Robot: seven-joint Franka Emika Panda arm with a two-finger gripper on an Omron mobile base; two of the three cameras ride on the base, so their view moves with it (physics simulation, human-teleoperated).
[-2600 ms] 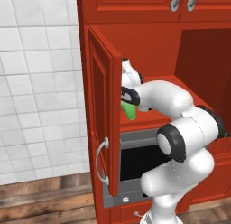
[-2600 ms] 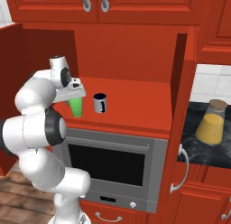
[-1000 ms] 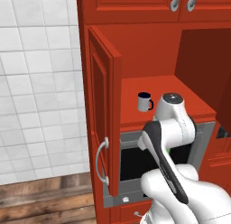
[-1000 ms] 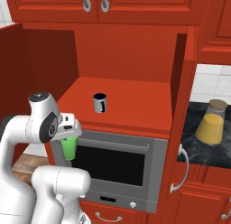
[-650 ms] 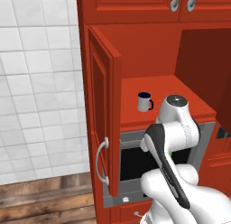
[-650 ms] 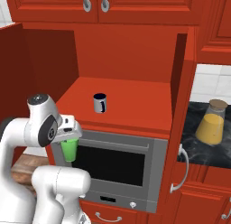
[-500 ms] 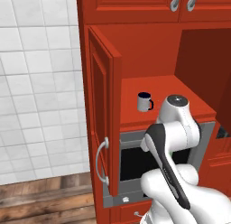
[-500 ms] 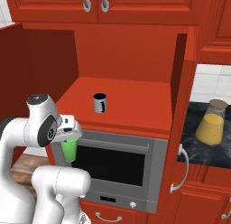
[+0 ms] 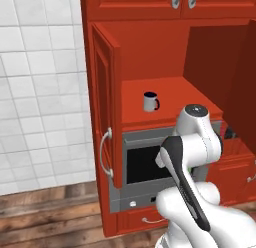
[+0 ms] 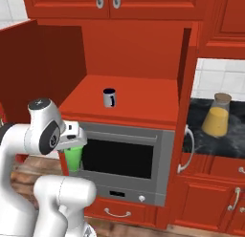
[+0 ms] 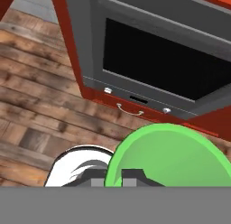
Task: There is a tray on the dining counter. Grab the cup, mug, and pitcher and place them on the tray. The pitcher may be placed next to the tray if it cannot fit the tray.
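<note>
Open red cabinet shelf [image 10: 143,104] above the oven [image 10: 122,157]: the mug [image 10: 109,97] stands upright on it, left of centre, handle toward the viewer. Right of the oven, a black bench [image 10: 201,140] carries the pitcher [image 10: 217,117]. Wood floor [image 11: 40,105] lies below the oven.

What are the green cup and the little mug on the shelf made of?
The cup looks like smooth plastic: bright, even green with no shine marks. The mug looks like glazed ceramic, pale grey outside and dark inside, though painted metal is possible. It's a rendered scene, so both are guesses.
</note>
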